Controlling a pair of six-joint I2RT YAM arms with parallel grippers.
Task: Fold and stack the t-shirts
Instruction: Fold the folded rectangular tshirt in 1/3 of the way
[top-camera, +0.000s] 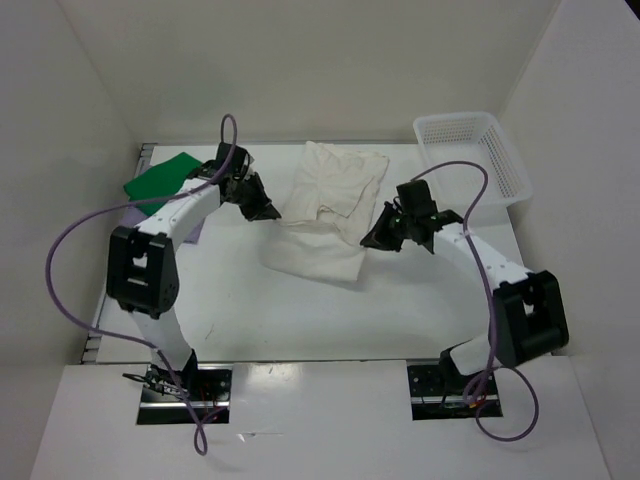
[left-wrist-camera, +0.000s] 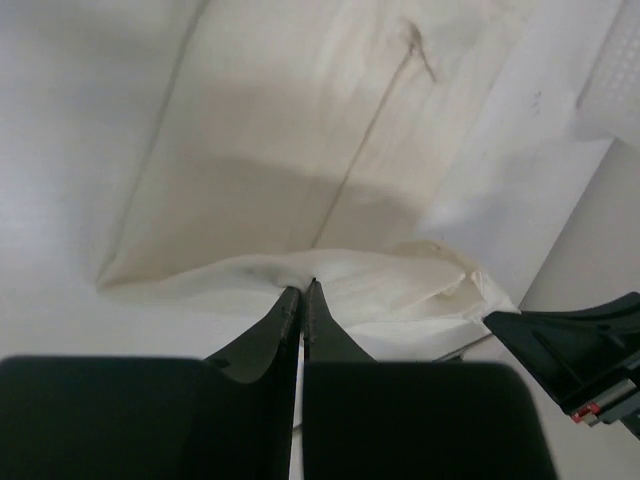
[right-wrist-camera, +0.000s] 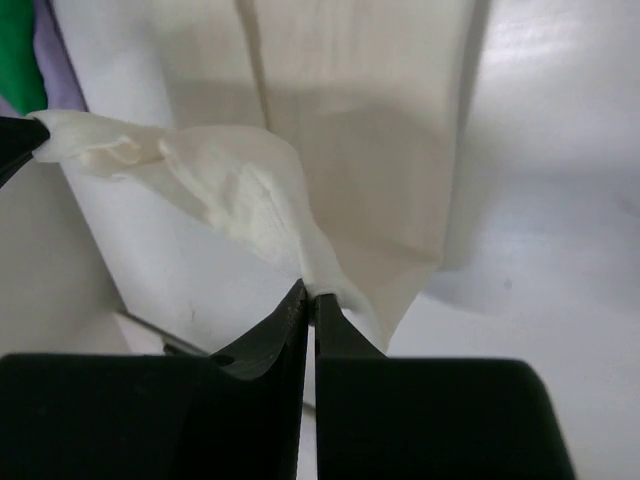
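Pinching the white shirt (top-camera: 322, 225) from both sides, the left gripper (left-wrist-camera: 308, 287) and right gripper (right-wrist-camera: 311, 291) each clamp tight on a fold of its edge, the cloth spread between them mid-way across the table (top-camera: 300, 312). Past the left arm lie a green shirt (top-camera: 158, 181) and a partly hidden lavender shirt (right-wrist-camera: 58, 75). One mesh basket (top-camera: 470, 150) sits far right. Three shirts, two arms.

Matt cloth shirt (top-camera: 325, 215), plastic mesh basket (top-camera: 512, 165)
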